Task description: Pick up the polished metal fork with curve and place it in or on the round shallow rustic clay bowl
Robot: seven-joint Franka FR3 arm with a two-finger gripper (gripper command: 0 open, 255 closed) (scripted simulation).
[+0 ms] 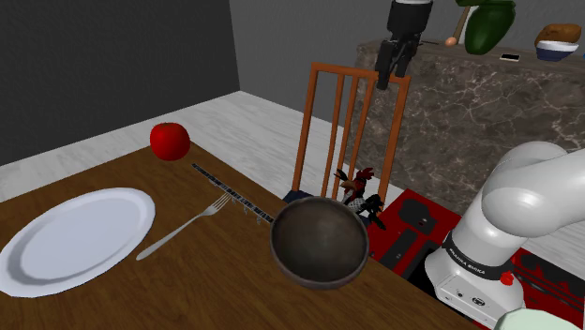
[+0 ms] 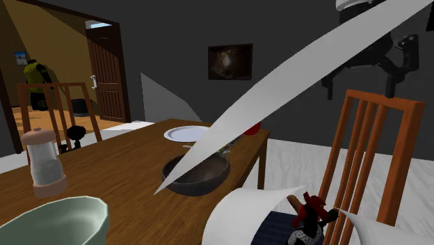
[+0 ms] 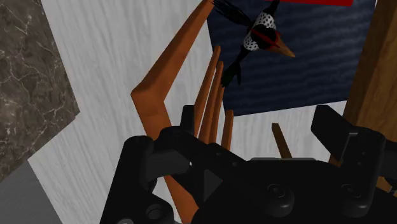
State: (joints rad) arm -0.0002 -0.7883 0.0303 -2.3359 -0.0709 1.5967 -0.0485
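Observation:
The metal fork (image 1: 183, 228) lies flat on the wooden table (image 1: 234, 291), tines toward the dark round bowl (image 1: 323, 272), between it and the white plate. The bowl (image 2: 202, 182) stands near the table's edge by the chair, with nothing in it. My gripper (image 1: 392, 75) hangs high above the orange wooden chair (image 1: 347, 122), far up and away from the fork and bowl. In the wrist view its black fingers (image 3: 188, 127) stand apart and open, empty, looking down on the chair back (image 3: 191, 83).
A white plate (image 1: 75, 239) and a red apple (image 1: 170, 141) share the table with a dark patterned stick (image 1: 230, 192). A toy woodpecker (image 1: 361, 192) sits on the chair's blue seat. A marble counter (image 1: 469, 103) stands behind. A jar (image 2: 45, 163) and pale green bowl (image 2: 49, 223) occupy the table's other end.

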